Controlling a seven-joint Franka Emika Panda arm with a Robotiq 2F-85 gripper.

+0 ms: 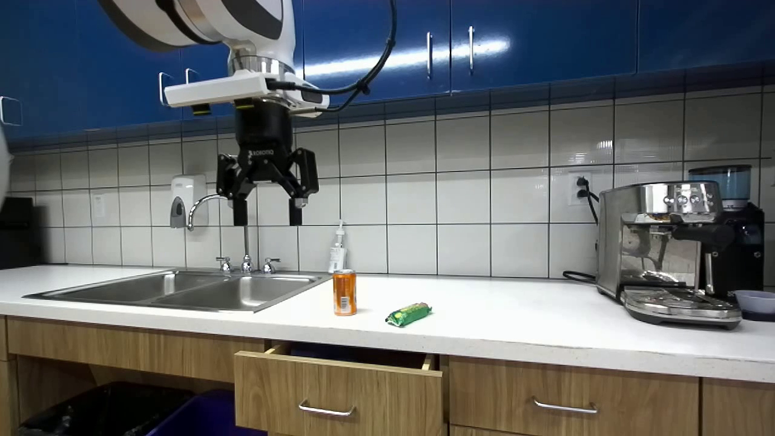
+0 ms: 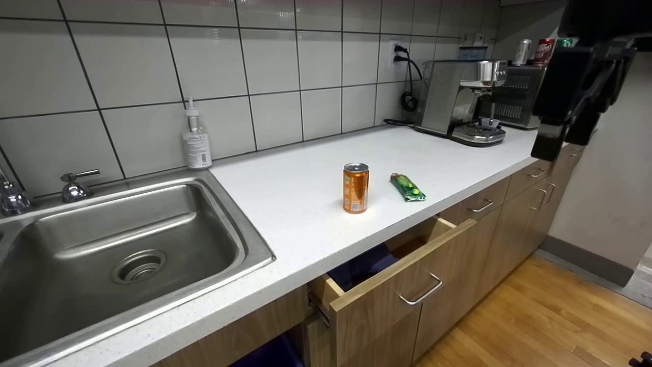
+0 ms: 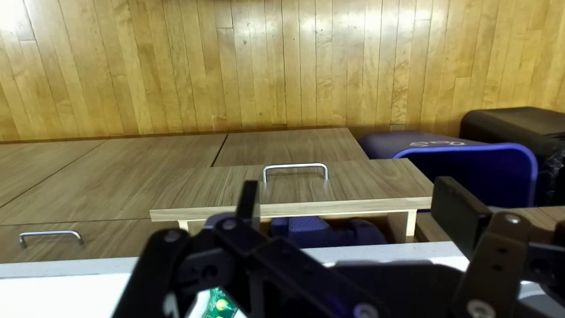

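My gripper (image 1: 267, 215) is open and empty, fingers pointing down, high above the counter. It also shows dark at the right in an exterior view (image 2: 565, 137) and in the wrist view (image 3: 348, 198). An orange can (image 1: 345, 292) (image 2: 355, 188) stands upright on the white counter (image 1: 514, 315). A green wrapped packet (image 1: 409, 315) (image 2: 407, 187) lies beside it; part of it shows in the wrist view (image 3: 220, 304). A wooden drawer (image 1: 339, 390) (image 2: 402, 290) (image 3: 353, 183) below stands partly open, with dark blue items (image 2: 364, 266) (image 3: 326, 232) inside.
A steel sink (image 1: 260, 303) with a faucet (image 1: 246, 264) is at the left. A pump bottle (image 1: 338, 249) stands behind the can. An espresso machine (image 1: 666, 242) is at the right. Blue cabinets (image 1: 545, 42) hang above. A blue bin (image 3: 463, 176) stands below.
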